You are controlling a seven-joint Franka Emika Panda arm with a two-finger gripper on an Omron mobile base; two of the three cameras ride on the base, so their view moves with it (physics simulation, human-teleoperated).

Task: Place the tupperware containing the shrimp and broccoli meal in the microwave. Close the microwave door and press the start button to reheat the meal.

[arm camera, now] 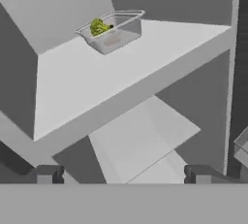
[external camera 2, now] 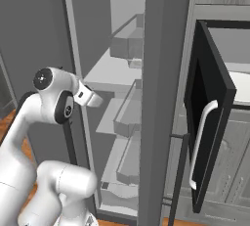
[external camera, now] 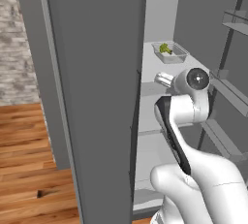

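The tupperware with the shrimp and broccoli meal sits near the fridge shelf's back edge, ahead of and above the fingers, which are spread wide and empty.

Pretty flat, even rendered light all round, no glare or hot spots anywhere. The fridge shelves are lit brightest, and soft grey shading is seen under them and on the walls behind. The tupperware is rendered a bit soft and low-res. Edges are slightly jaggy; no lens bending is noticed at the corners.
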